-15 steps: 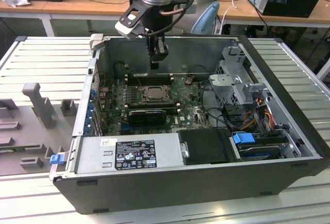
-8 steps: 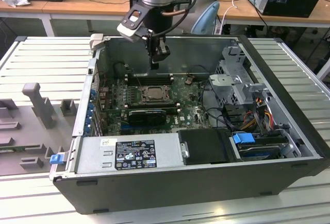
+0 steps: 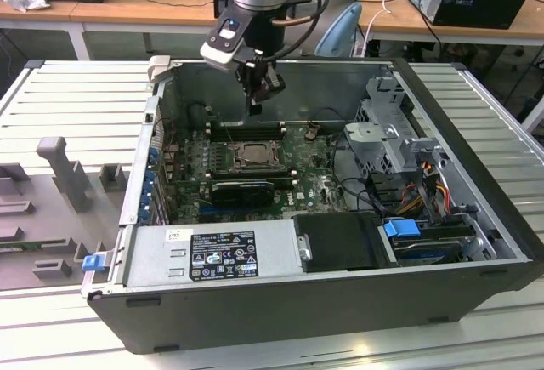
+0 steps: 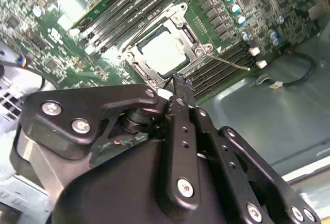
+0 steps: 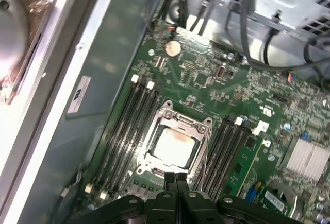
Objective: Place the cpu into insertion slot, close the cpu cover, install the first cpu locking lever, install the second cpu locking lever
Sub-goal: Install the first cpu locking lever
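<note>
The cpu (image 5: 174, 147), a pale silvery square, lies in the insertion slot (image 3: 252, 156) on the green board, in both wrist views (image 4: 164, 49). The silvery cpu cover (image 5: 178, 122) lies flat around it as a frame (image 4: 135, 55). A thin wire locking lever (image 4: 232, 62) juts from the socket's side over the memory slots. My gripper (image 3: 255, 106) hangs well above the board, just behind the socket in the exterior view. Its black fingertips (image 5: 176, 181) press together with nothing between them, also seen in the second wrist view (image 4: 180, 86).
The board sits deep inside an open computer case (image 3: 280, 302). Long black memory slots (image 5: 124, 126) flank the socket. A power supply (image 3: 212, 255) lies at the case front, a drive cage (image 3: 387, 128) and cables (image 3: 425, 191) at the exterior view's right.
</note>
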Robot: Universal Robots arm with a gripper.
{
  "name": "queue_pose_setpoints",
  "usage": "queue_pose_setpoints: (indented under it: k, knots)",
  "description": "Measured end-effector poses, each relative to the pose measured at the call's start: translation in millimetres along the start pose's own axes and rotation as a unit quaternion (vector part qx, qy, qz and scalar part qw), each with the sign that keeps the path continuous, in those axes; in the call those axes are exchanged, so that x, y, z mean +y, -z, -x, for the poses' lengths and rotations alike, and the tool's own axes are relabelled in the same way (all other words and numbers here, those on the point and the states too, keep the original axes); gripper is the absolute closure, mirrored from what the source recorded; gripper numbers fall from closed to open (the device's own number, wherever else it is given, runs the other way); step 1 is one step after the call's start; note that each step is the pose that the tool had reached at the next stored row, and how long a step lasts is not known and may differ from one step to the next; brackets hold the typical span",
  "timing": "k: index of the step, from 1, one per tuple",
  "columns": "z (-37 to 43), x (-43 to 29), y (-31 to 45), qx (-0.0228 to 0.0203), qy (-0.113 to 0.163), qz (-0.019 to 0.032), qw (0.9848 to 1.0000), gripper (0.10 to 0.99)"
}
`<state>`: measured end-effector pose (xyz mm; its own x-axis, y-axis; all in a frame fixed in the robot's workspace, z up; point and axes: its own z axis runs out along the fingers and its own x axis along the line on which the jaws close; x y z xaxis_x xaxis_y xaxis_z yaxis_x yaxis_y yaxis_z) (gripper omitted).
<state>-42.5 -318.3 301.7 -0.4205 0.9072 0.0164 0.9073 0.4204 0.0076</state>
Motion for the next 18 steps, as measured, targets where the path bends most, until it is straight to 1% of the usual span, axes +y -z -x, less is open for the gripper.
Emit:
queue_pose_setpoints:
  k: [1, 4, 5, 6, 8, 9, 10, 13, 14, 16, 18]
  knots:
    - [0.0, 0.0, 0.0, 0.0001, 0.015, -0.0003, 0.9999, 0.98]
    - [0.0, 0.0, -0.1, 0.0003, 0.045, -0.0008, 0.999, 0.98]
    - [0.0, 0.0, -0.1, 0.0004, 0.054, -0.0009, 0.9985, 0.98]
    - [0.0, 0.0, -0.1, 0.0005, 0.067, -0.0011, 0.9977, 0.98]
    - [0.0, 0.0, -0.1, 0.0006, 0.083, -0.0014, 0.9965, 0.98]
    - [0.0, 0.0, -0.1, 0.0007, 0.094, -0.0015, 0.9956, 0.98]
    - [0.0, 0.0, -0.1, 0.0008, 0.1, -0.0016, 0.995, 0.98]
    - [0.0, 0.0, -0.1, 0.001, 0.133, -0.0022, 0.9912, 0.98]
    - [0.0, 0.0, -0.1, 0.0011, 0.137, -0.0023, 0.9905, 0.98]
    - [0.0, 0.0, -0.1, 0.0012, 0.153, -0.0025, 0.9882, 0.98]
    - [0.0, 0.0, -0.1, 0.0012, 0.161, -0.0026, 0.9869, 0.98]
